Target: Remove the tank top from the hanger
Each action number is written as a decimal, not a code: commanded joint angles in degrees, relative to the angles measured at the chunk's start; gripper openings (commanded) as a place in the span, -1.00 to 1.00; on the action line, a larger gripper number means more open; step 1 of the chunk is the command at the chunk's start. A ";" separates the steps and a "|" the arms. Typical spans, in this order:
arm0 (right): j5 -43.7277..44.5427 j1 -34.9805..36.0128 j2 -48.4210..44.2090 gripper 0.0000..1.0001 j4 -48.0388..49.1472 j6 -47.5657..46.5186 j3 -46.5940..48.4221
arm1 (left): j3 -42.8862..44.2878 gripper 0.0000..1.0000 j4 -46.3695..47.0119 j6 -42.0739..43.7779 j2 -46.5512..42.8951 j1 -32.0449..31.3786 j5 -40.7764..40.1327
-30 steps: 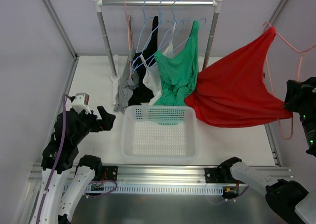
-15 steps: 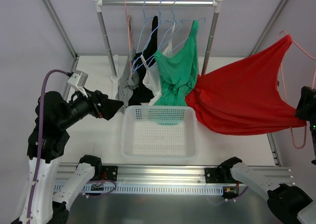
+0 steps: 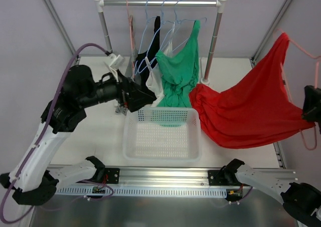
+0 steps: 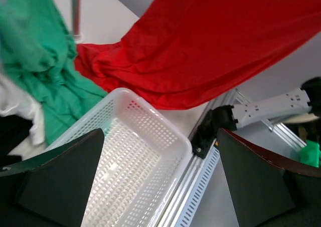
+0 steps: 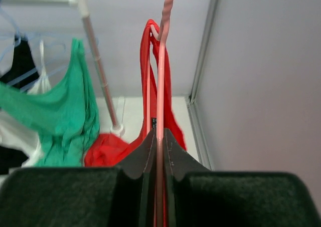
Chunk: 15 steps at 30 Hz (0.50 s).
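Note:
The red tank top (image 3: 251, 106) hangs on a pink hanger (image 3: 307, 50) at the far right, its hem sagging onto the table beside the basket. My right gripper (image 3: 313, 107) is shut on the hanger's wire (image 5: 160, 86), which runs up between the fingers; the red strap (image 5: 149, 61) loops over the hanger's top. The left gripper (image 3: 138, 99) is open and holds nothing, hovering at the basket's back left corner. In the left wrist view its jaws (image 4: 158, 137) stand wide over the white basket (image 4: 150, 106), with the red cloth (image 4: 200, 46) stretched beyond.
A white mesh basket (image 3: 161, 111) sits mid-table. Behind it a metal rack (image 3: 160, 3) carries a green top (image 3: 180, 71), plus black, white and grey garments on blue and pink hangers. The rack's right post (image 3: 213, 41) stands by the red cloth.
The left arm has risen and swung right, from the table's left edge to the basket's back left corner. The right gripper has carried hanger and red top a little farther right.

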 commanded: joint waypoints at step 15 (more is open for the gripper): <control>-28.63 0.40 -26.33 -0.99 2.44 18.36 -42.73 | 18.66 0.97 21.46 9.14 31.55 -27.84 -19.08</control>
